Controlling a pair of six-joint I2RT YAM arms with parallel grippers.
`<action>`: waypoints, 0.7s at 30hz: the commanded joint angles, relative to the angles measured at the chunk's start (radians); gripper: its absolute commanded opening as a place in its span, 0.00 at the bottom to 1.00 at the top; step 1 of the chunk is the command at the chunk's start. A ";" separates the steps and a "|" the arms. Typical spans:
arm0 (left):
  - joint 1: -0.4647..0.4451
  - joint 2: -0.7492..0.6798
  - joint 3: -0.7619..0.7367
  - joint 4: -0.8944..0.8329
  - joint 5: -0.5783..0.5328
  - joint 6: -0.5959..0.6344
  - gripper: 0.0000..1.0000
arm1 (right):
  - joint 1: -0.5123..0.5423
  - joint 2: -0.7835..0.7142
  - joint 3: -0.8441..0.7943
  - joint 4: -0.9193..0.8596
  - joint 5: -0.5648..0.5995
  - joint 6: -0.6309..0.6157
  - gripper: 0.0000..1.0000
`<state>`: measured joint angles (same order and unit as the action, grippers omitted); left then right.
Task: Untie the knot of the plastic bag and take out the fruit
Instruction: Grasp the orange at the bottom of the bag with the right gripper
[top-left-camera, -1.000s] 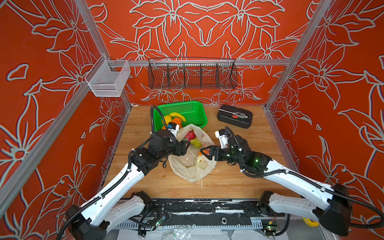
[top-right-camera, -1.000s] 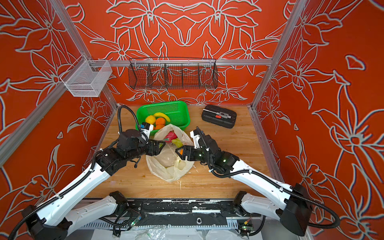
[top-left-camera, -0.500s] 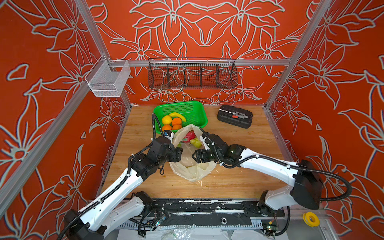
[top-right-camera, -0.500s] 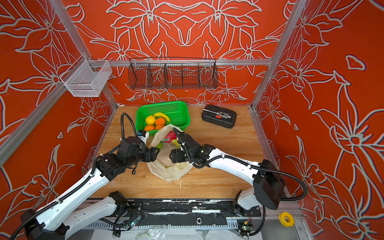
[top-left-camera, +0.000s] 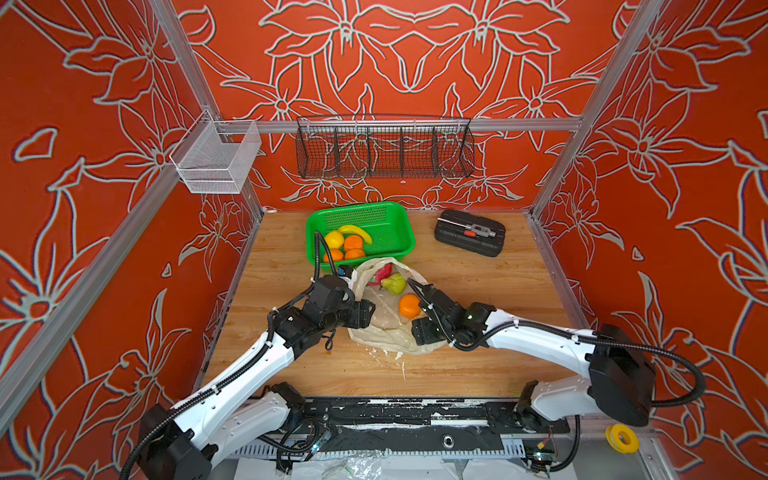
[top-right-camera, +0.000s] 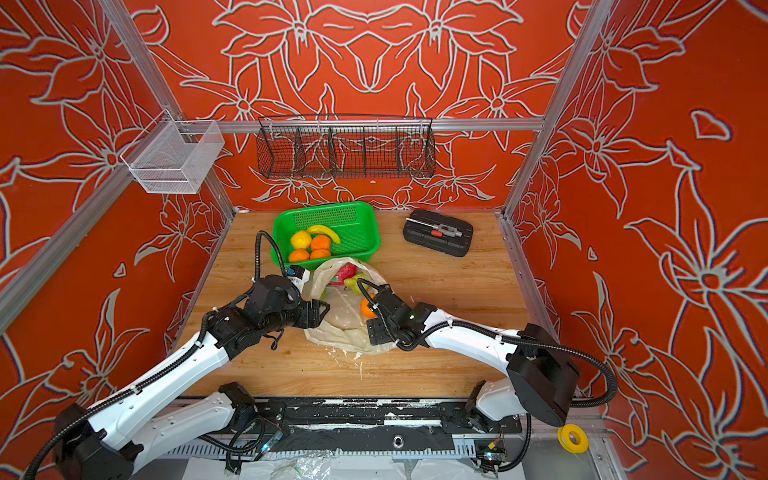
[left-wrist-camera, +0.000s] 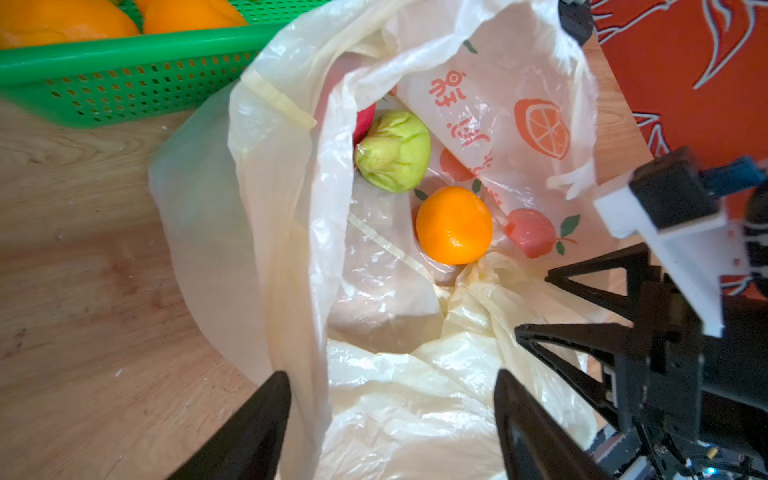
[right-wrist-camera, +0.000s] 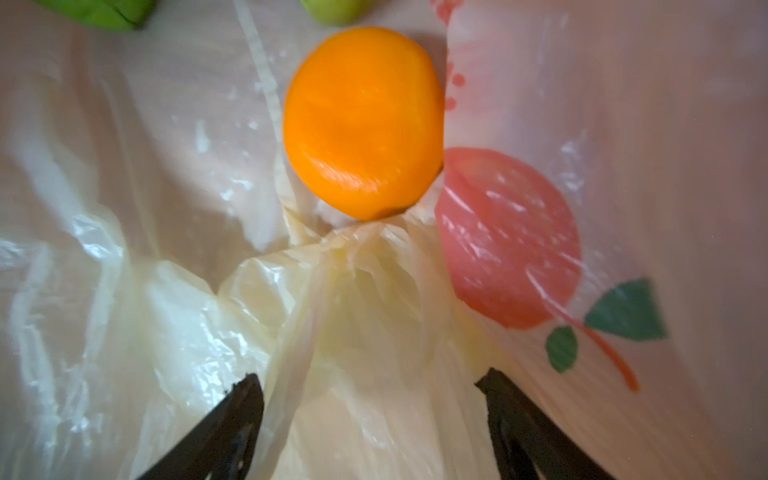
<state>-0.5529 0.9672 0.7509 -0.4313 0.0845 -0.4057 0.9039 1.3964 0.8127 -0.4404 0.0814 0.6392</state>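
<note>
Left fingers (left-wrist-camera: 257, 428) stand spread, straddling the edge of the plastic bag (top-left-camera: 384, 320) — one over the tabletop (top-left-camera: 478, 291), one over crumpled film — pinching nothing. Right fingers (right-wrist-camera: 224, 428) are spread too, low over the bag's film, with an orange (top-left-camera: 409, 305) just ahead of their tips. Both arms stretch in low from the near edge, forearms converging on the bag from either side. It lies open-mouthed mid-tabletop, just in front of the green basket (top-left-camera: 390, 235); a green fruit (top-left-camera: 394, 283) sits deeper inside.
</note>
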 joint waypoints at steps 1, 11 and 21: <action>-0.012 0.046 -0.013 0.037 0.060 -0.043 0.77 | -0.003 0.004 -0.039 -0.024 0.020 -0.001 0.85; -0.023 0.084 -0.009 0.026 0.057 -0.044 0.77 | 0.021 -0.048 0.020 -0.020 0.041 0.003 0.84; -0.024 0.078 -0.019 0.042 0.044 -0.051 0.77 | 0.100 -0.051 0.177 0.019 0.108 -0.053 0.84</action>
<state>-0.5705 1.0557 0.7376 -0.4015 0.1333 -0.4469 0.9890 1.3357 0.9508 -0.4320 0.1467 0.6117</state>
